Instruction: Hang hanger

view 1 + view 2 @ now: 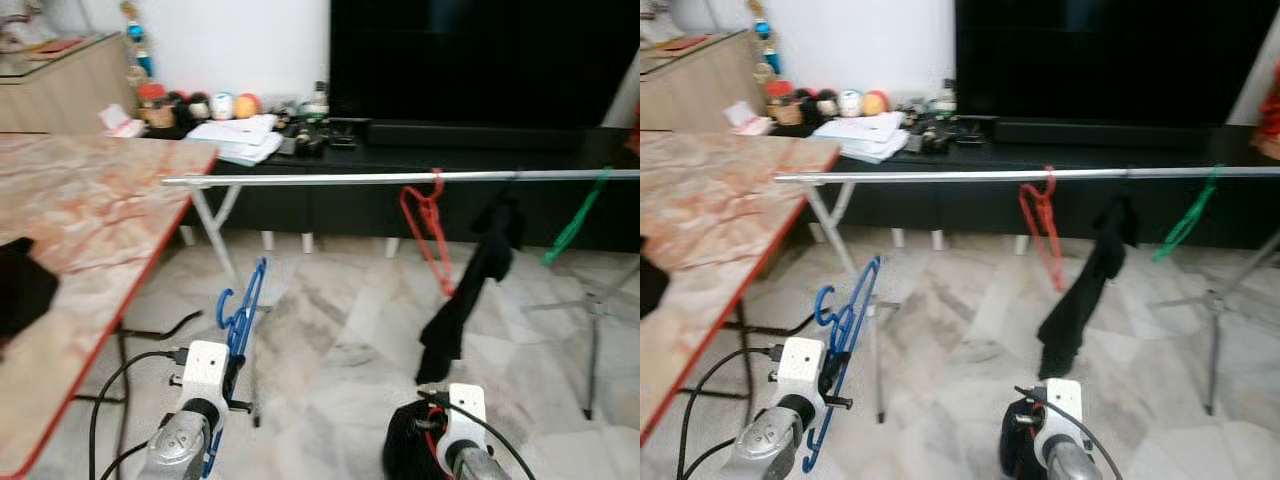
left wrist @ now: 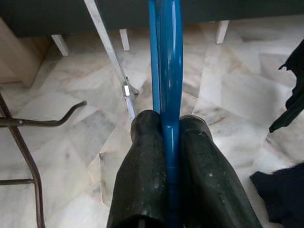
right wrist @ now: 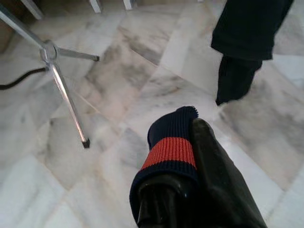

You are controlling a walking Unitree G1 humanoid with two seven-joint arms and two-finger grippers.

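Note:
My left gripper [image 2: 167, 124] is shut on a blue plastic hanger [image 1: 243, 305], held upright low over the floor with its hook toward the table on the left. The silver rail [image 1: 330, 179] of a drying rack runs across ahead, higher and farther than the hanger. On it hang a red hanger [image 1: 428, 230], a black garment [image 1: 470, 300] and a green hanger [image 1: 575, 225]. My right gripper [image 3: 190, 124] is low at the right, shut on a navy sock with a red band [image 3: 171, 149] that covers one finger.
A marble-patterned table with a red edge [image 1: 90, 220] stands close on the left, with a black item [image 1: 20, 285] on it. The rack's splayed legs [image 1: 215, 235] and cables [image 1: 130, 370] cross the marble floor. A dark TV [image 1: 480, 60] and a cluttered low console [image 1: 250, 135] stand behind.

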